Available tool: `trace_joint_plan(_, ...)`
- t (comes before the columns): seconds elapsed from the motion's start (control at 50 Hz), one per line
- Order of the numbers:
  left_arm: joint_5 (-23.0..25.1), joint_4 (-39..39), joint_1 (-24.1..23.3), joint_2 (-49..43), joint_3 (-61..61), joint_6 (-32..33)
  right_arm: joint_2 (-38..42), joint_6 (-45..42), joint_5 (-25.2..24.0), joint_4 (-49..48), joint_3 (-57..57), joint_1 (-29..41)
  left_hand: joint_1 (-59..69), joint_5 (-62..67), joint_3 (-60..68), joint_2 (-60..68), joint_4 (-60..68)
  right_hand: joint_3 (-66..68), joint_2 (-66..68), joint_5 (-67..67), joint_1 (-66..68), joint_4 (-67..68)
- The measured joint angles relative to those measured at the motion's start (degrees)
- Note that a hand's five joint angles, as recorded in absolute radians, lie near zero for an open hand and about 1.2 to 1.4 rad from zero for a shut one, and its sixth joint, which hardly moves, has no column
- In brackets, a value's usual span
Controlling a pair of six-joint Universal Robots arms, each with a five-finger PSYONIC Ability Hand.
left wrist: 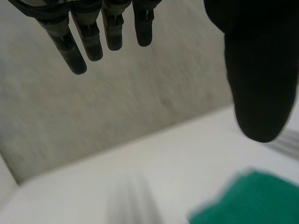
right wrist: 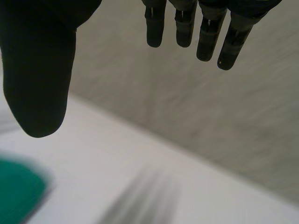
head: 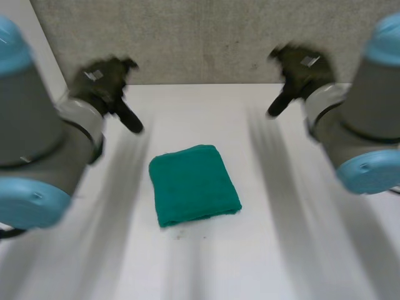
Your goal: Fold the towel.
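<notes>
A green towel (head: 192, 184) lies folded into a small thick rectangle in the middle of the white table (head: 206, 256). My left hand (head: 105, 86) hangs raised at the far left, well clear of the towel, fingers (left wrist: 87, 38) straight and thumb spread, holding nothing. My right hand (head: 299, 72) is raised at the far right, likewise open with straight fingers (right wrist: 206, 33) and empty. A corner of the towel (left wrist: 254, 200) lies below the left thumb, and a green edge of the towel (right wrist: 16, 191) lies under the right thumb.
A grey wall (head: 200, 37) rises behind the table's far edge. Both grey arms with light-blue caps (head: 28, 201) stand at the near sides of the table. Bare white table surrounds the towel on all sides.
</notes>
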Motion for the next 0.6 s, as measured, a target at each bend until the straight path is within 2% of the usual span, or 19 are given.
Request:
trace_joint_plan(0.06, 1.56, -1.47, 3.05, 3.56, 2.18, -0.11, -7.23, -0.25, 3.16, -2.46, 2.09, -2.2, 0.0, 0.0, 0.0, 0.0, 0.0, 0.0, 0.0, 0.0, 0.0, 0.0)
trace_joint_plan(0.12, 3.65, -3.76, 5.71, 5.83, 3.73, -0.37, -11.58, -0.56, 4.13, -3.09, 3.17, -4.01, 0.0, 0.0, 0.0, 0.0, 0.0, 0.0, 0.0, 0.0, 0.0, 0.0)
trace_joint_plan(0.14, 5.2, -5.57, 7.55, 7.16, 4.51, -0.67, -14.07, -0.95, 4.24, -2.82, 3.72, -5.41, 0.0, 0.0, 0.0, 0.0, 0.0, -0.03, 0.0, 0.0, 0.0, 0.0)
trace_joint_plan(0.26, 8.68, -9.73, 11.92, 9.79, 5.49, -2.28, -17.56, -2.01, 2.35, 0.27, 4.3, -8.48, 0.0, 0.0, 0.0, 0.0, 0.0, 0.0, 0.0, 0.0, 0.0, 0.0)
trace_joint_plan(0.34, 9.79, -10.89, 13.25, 10.65, 5.45, -3.51, -18.05, -2.29, 0.45, 2.26, 4.11, -9.29, 0.0, 0.0, 0.0, 0.0, 0.0, 0.0, 0.0, 0.0, 0.0, 0.0)
trace_joint_plan(0.36, 9.94, -11.02, 13.33, 10.78, 5.36, -3.77, -18.16, -2.41, -1.21, 3.77, 3.9, -9.67, 0.0, 0.0, 0.0, 0.0, 0.0, 0.0, 0.0, 0.0, 0.0, 0.0)
trace_joint_plan(0.46, 10.03, -11.12, 12.86, 10.82, 4.62, -4.01, -18.24, -2.58, -3.38, 5.11, 4.32, -9.69, 0.0, 0.0, 0.0, 0.0, -0.14, 0.0, 0.0, 0.0, 0.0, 0.0)
trace_joint_plan(0.6, 10.19, -10.84, 12.37, 10.84, 2.43, -3.77, -18.37, -2.73, -4.08, 4.81, 5.98, -9.03, 0.0, 0.0, 0.0, 0.0, -0.2, 0.0, 0.0, 0.0, 0.0, 0.0)
